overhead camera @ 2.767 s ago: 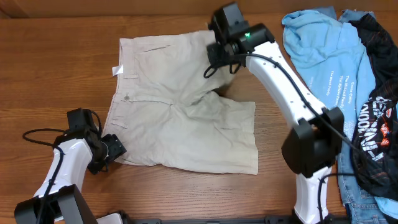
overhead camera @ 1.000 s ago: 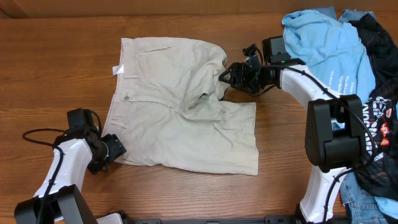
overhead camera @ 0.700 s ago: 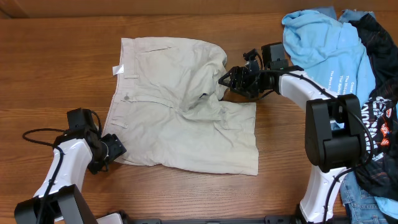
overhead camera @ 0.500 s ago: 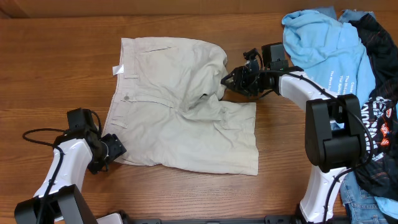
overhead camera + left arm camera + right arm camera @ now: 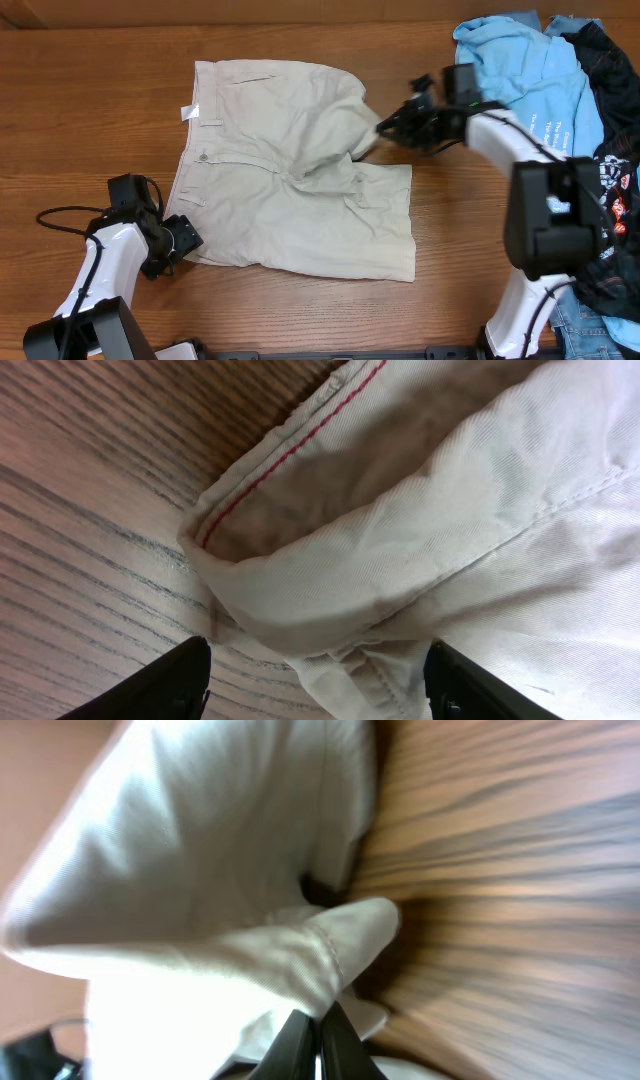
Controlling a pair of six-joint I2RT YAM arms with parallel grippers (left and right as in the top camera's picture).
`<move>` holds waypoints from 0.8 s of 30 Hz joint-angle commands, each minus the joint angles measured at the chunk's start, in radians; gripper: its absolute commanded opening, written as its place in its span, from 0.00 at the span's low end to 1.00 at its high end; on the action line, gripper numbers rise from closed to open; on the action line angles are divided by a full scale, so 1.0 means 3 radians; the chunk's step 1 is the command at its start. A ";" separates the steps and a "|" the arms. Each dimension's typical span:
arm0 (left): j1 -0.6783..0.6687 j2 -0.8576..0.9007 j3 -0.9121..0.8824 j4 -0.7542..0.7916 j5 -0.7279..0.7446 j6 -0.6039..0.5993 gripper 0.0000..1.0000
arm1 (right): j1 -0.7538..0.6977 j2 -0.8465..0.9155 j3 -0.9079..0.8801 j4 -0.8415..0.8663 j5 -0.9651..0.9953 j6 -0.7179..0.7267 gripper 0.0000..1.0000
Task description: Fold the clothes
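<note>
The wooden table [image 5: 100,120] carries beige khaki shorts [image 5: 270,170] spread across its middle, waistband toward the left edge. The right gripper [image 5: 388,127] is pinched closed on the rumpled far leg's hem. The left gripper [image 5: 188,238], fingers wide apart, straddles the near waistband corner.

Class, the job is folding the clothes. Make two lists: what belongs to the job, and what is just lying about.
Job: khaki shorts; right gripper, shut on a leg hem; left gripper, open at the waistband corner.
Lying about: light blue T-shirt; black printed garment.
</note>
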 commanded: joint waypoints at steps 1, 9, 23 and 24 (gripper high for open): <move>-0.0009 -0.0006 -0.0027 0.0013 -0.0045 0.0071 0.72 | -0.0221 -0.0599 0.0515 -0.0331 0.0849 -0.0313 0.04; -0.0009 -0.0006 -0.0027 0.0020 -0.0045 0.0071 0.72 | -0.0189 -0.0739 0.0754 -0.1298 0.2726 -0.0554 0.22; -0.0009 -0.0006 -0.0027 0.0008 -0.0045 0.0071 0.72 | -0.0193 -0.0601 0.0523 -0.1387 0.2406 -0.0539 0.48; -0.0009 -0.0006 -0.0027 0.0008 -0.0045 0.0071 0.72 | -0.0193 -0.0587 0.0523 -0.1339 0.2275 -0.0571 0.49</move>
